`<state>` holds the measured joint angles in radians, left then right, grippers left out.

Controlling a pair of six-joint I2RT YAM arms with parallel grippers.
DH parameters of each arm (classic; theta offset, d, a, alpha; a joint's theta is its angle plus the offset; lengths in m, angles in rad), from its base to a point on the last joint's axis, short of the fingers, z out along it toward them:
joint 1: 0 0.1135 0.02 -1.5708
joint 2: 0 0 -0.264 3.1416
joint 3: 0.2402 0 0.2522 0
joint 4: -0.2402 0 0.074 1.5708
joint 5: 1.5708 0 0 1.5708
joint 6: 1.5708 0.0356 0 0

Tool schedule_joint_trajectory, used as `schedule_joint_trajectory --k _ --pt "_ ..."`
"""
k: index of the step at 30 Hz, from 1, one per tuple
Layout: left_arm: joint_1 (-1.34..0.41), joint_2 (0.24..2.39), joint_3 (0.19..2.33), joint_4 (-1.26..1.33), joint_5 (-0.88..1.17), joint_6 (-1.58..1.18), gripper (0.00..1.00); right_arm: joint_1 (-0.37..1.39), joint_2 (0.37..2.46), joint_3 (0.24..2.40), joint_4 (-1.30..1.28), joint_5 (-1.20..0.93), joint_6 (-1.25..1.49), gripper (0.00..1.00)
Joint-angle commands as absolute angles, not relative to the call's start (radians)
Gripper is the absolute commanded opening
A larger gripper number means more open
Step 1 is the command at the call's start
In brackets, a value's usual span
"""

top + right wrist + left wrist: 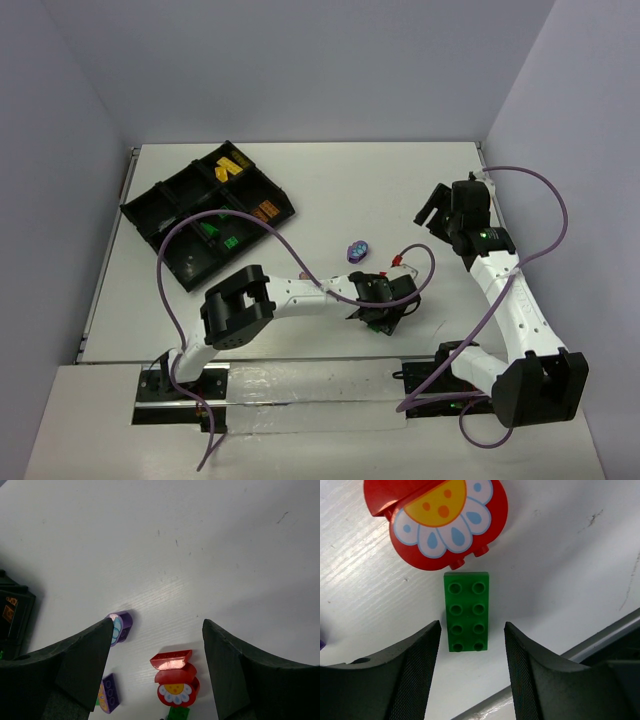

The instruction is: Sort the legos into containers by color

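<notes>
A flat green lego plate [467, 611] lies on the white table, its near end between the fingers of my left gripper [472, 626]. The jaws are open, with a gap on each side of the plate. Just beyond it sits a red lego with a white flower face [440, 520]. My left gripper [383, 305] is low over the table at centre right. My right gripper [157, 622] hangs open and high, holding nothing. Below it lie a red lego [172, 660], the flower lego [176, 690], a round purple lego [120, 626] and a purple block [108, 694].
The black divided tray [150, 205] stands at the back left, with yellow legos [232, 168], orange ones [263, 212] and green ones [225, 235] in separate compartments. A purple cable [290, 250] loops over the table from the left arm. The table's near edge [600, 635] runs close to the left gripper.
</notes>
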<state>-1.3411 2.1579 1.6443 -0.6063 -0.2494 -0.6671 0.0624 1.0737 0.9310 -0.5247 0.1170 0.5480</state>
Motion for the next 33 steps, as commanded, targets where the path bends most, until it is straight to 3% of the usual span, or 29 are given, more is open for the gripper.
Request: schedule_joint_trajectory --k 1,12,15,17,20,27,33 --pt "-1.35 2.189 1.717 -0.657 -0.302 -0.647 0.65 0.055 1.047 0.969 -0.492 0.118 0.531 0.79" --pt "-1.361 2.225 1.743 -0.702 -0.342 -0.65 0.58 0.055 1.058 0.965 -0.469 0.094 0.522 0.79" --pt "-1.361 2.217 1.738 -0.712 -0.356 -0.657 0.43 0.055 1.058 0.974 -0.475 0.099 0.515 0.79" --pt "-1.361 2.206 1.729 -0.715 -0.369 -0.658 0.22 0.055 1.05 0.982 -0.477 0.099 0.514 0.79" --pt "-1.356 2.18 1.7 -0.704 -0.405 -0.656 0.0 0.055 1.046 0.993 -0.479 0.09 0.511 0.79" --pt "-1.348 2.096 1.668 -0.733 -0.492 -0.662 0.0 0.055 1.038 1.008 -0.488 0.083 0.502 0.79" --pt "-1.282 1.885 1.535 -0.694 -0.549 -0.641 0.0 0.057 1.037 1.017 -0.479 0.075 0.503 0.79"
